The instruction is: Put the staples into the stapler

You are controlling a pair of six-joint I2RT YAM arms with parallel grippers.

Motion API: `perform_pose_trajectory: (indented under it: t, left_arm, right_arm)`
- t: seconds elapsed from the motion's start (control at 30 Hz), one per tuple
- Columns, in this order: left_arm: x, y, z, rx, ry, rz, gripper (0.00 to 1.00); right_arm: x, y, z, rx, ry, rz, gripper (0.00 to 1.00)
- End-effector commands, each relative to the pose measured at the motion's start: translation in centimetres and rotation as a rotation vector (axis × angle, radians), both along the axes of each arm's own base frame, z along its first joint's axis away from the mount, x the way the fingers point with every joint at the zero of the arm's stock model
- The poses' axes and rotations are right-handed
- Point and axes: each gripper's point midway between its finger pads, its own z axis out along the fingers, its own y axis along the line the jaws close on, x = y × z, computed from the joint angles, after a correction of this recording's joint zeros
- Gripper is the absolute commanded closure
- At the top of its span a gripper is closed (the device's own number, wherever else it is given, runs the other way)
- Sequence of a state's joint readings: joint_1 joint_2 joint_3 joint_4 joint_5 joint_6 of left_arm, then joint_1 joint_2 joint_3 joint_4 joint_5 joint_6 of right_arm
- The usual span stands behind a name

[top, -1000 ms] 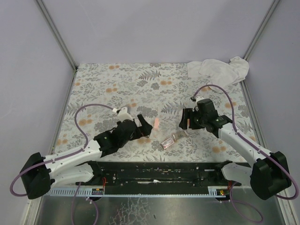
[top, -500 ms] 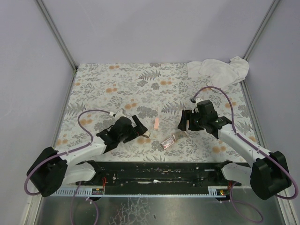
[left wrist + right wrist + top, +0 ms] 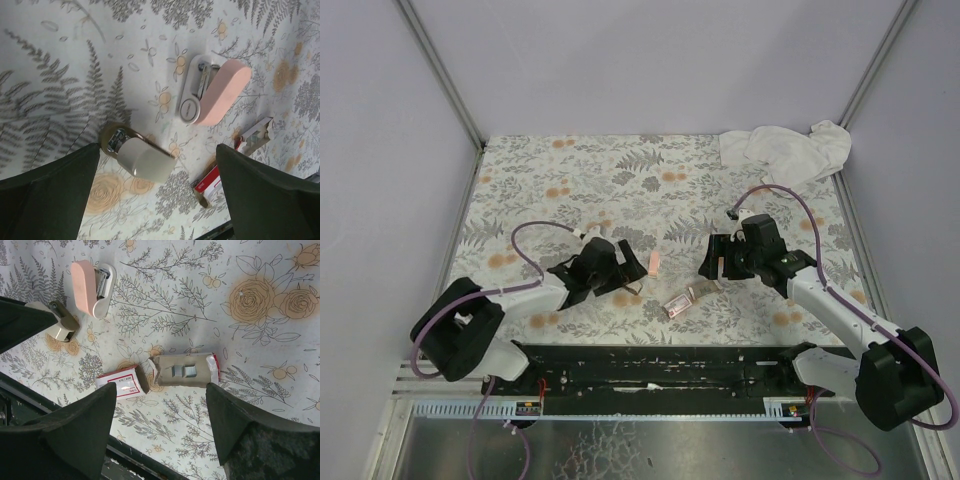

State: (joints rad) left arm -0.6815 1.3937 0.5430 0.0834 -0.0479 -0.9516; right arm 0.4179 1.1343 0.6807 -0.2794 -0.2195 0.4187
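Observation:
The pink stapler (image 3: 216,93) lies hinged open on its white base on the flowered table (image 3: 570,180); it also shows as the stapler (image 3: 653,263) and the stapler (image 3: 92,282). The staples box is apart: a red-and-white sleeve (image 3: 121,385) and a tan tray (image 3: 185,371) holding two small staple strips. A beige piece with a brass strip (image 3: 141,157) lies under my left gripper (image 3: 157,167), which is open and empty. My right gripper (image 3: 161,407) hangs open over the sleeve and tray, touching neither. From above, the left gripper (image 3: 620,271) is left of the stapler and the right gripper (image 3: 713,267) is to its right.
A crumpled white cloth (image 3: 786,150) lies at the far right corner. A black rail (image 3: 650,366) runs along the near table edge, close to the staples box (image 3: 680,302). Grey walls close in the left, right and back.
The left arm has folded lower, its base link swinging right, while its gripper stays by the stapler. The right arm has barely moved.

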Motion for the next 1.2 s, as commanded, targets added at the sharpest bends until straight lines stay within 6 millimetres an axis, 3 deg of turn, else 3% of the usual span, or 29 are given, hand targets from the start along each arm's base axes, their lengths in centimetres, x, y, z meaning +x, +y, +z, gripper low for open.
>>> perform_pose_trajectory:
  t: [0.0,0.17,0.33,0.73,0.8,1.0,1.17]
  left_arm:
    - [2.0,-1.8,0.6,-0.023,-0.054,-0.056,0.00]
    - [3.4,-4.3,0.7,-0.019,-0.124,-0.206,0.00]
    - [3.4,-5.2,-0.5,0.067,-0.130,-0.360,0.00]
    - [2.3,-1.3,-0.1,0.425,-0.177,-0.327,0.01]
    - [2.1,-1.1,-0.3,0.432,-0.168,-0.310,0.04]
    - [2.0,-1.2,0.1,0.438,-0.178,-0.298,0.31]
    - [2.1,-1.6,0.4,0.441,-0.194,-0.311,0.45]
  right_arm:
    - [0.6,0.0,1.0,0.007,-0.046,0.001,0.21]
    - [0.7,0.0,1.0,0.001,-0.045,0.001,0.21]
    - [0.8,-0.1,1.2,-0.001,-0.049,0.000,0.21]
    - [1.1,0.2,1.1,0.006,-0.054,0.005,0.21]
    - [1.2,0.3,1.3,0.009,-0.057,0.006,0.21]
    - [1.1,0.2,1.2,0.003,-0.058,0.007,0.21]
    - [0.8,0.0,0.8,-0.002,-0.048,0.006,0.21]
